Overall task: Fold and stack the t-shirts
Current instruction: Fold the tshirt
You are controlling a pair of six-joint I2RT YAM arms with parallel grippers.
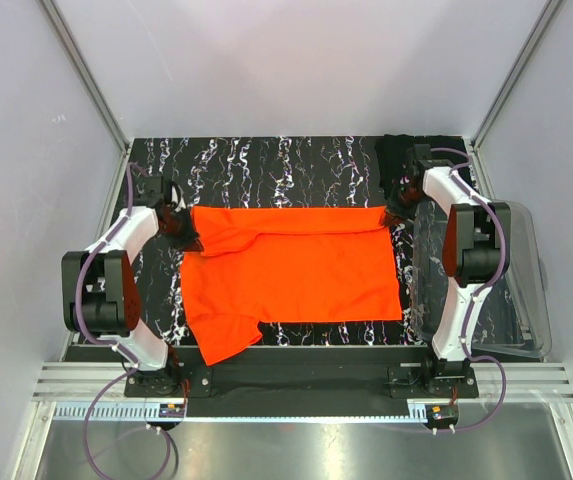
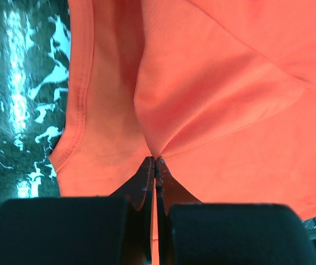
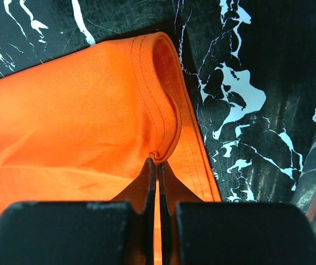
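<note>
Orange-red t-shirt (image 1: 296, 275), spread across the black marbled surface (image 1: 266, 170) just beyond the arm bases; left claw (image 2: 155, 161) clamped shut on its far left corner, right claw (image 3: 155, 161) clamped shut on its hemmed far right corner; black t-shirt (image 1: 396, 155) bunched at the far right corner.

The black t-shirt (image 1: 394, 152) is partly hidden behind the right arm (image 1: 463, 250).
</note>
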